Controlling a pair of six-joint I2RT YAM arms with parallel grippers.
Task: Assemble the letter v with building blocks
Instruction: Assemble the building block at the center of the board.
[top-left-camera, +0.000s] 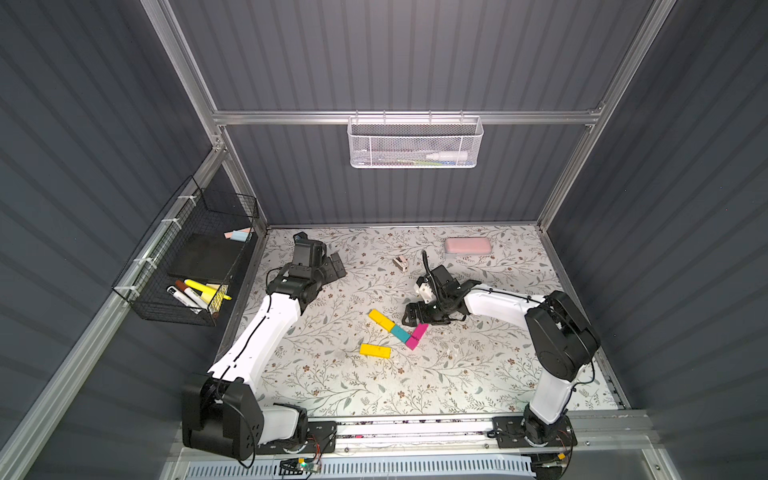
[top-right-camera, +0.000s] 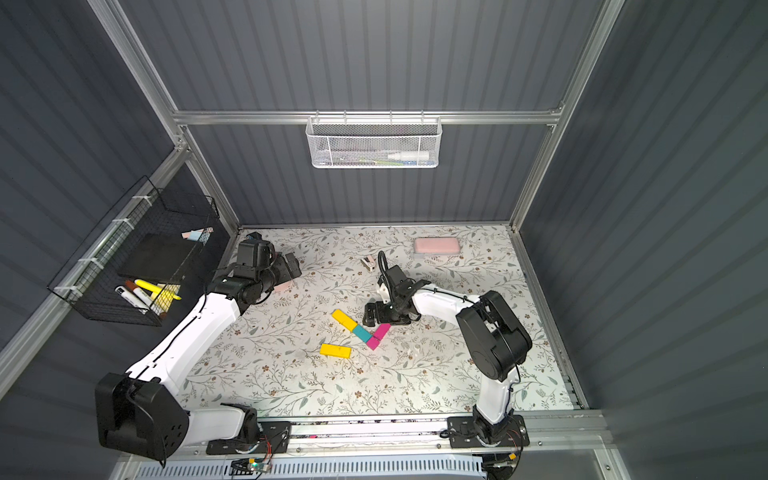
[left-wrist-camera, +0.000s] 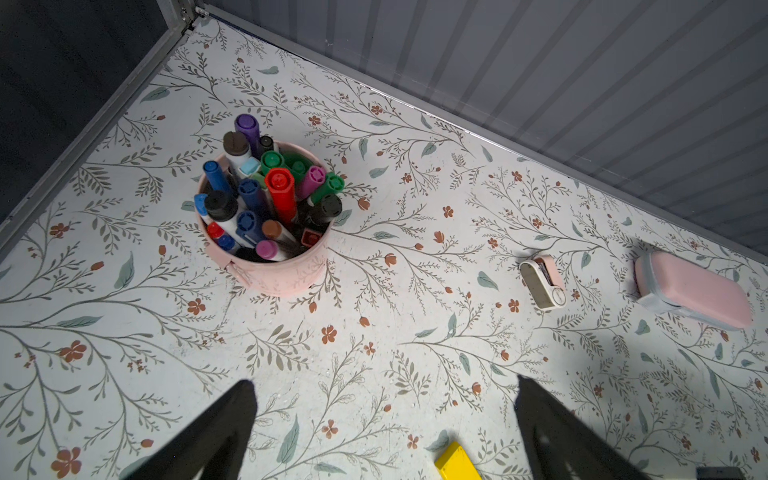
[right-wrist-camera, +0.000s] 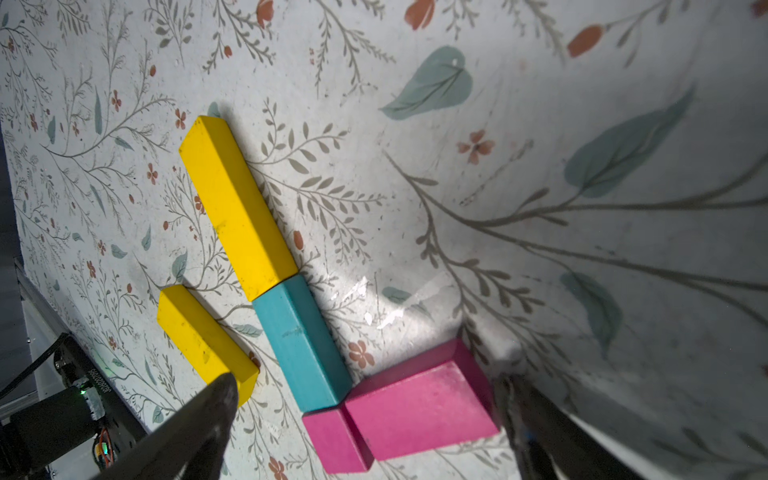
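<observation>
The white paper-like tabletop covering (top-left-camera: 332, 386) carries a floral print: grey-olive branches, dusty teal leaves and small rust-red flowers. The long yellow plastic brick (right-wrist-camera: 237, 208) and the second yellow brick (right-wrist-camera: 203, 340) are one plain bright yellow with faint dark scuffs. The teal plastic brick (right-wrist-camera: 301, 340) is unpatterned. The long magenta plastic brick (right-wrist-camera: 419, 409) and the short magenta brick (right-wrist-camera: 334, 440) share one hot pink. The rounded oblong case (top-left-camera: 468, 246) is pale pink, as is the round pen cup (left-wrist-camera: 282, 274). Its markers (left-wrist-camera: 280, 195) have purple, blue, green, red, black and brown caps. The ribbed walls (top-left-camera: 395, 62) are dark grey.
</observation>
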